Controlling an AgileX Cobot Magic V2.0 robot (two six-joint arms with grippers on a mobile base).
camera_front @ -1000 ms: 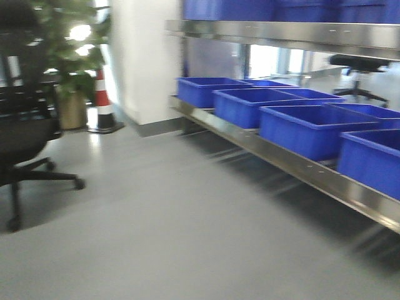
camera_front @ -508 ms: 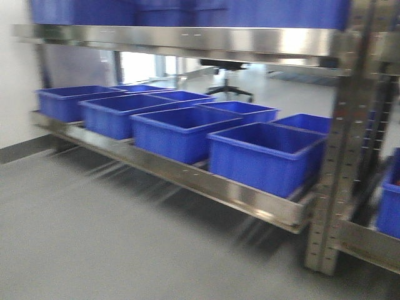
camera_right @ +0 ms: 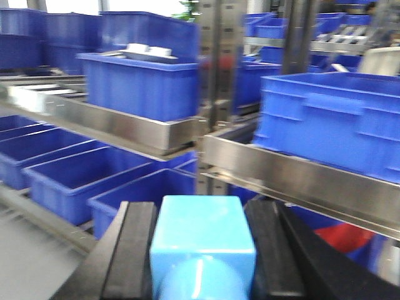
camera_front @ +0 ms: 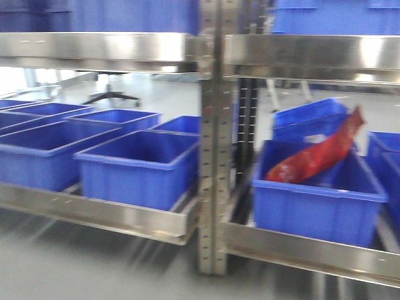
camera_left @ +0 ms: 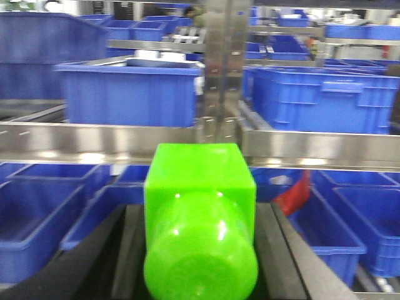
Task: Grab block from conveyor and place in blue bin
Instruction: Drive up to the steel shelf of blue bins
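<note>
In the left wrist view, a bright green block [camera_left: 200,206] sits between the black fingers of my left gripper [camera_left: 200,215], which is shut on it. My right gripper [camera_right: 203,215] is shut on a light blue block [camera_right: 203,234]. Both blocks hang in front of a steel rack of blue bins. In the front view, an empty blue bin [camera_front: 140,165] stands on the low shelf left of the rack post. Right of the post, another blue bin [camera_front: 315,203] holds a red bag [camera_front: 315,156]. The conveyor is out of view, and neither gripper shows in the front view.
A steel upright post [camera_front: 215,156] splits the rack, with a steel upper shelf [camera_front: 100,47] carrying more blue bins. Further bins line the low shelf to the left [camera_front: 37,153]. An office chair base [camera_front: 112,97] stands behind the rack. Grey floor lies in front [camera_front: 94,269].
The front view has swept right along the rack. The chair, plant and open floor have left the view, and the upright post and the bin with the red bag have come in.
</note>
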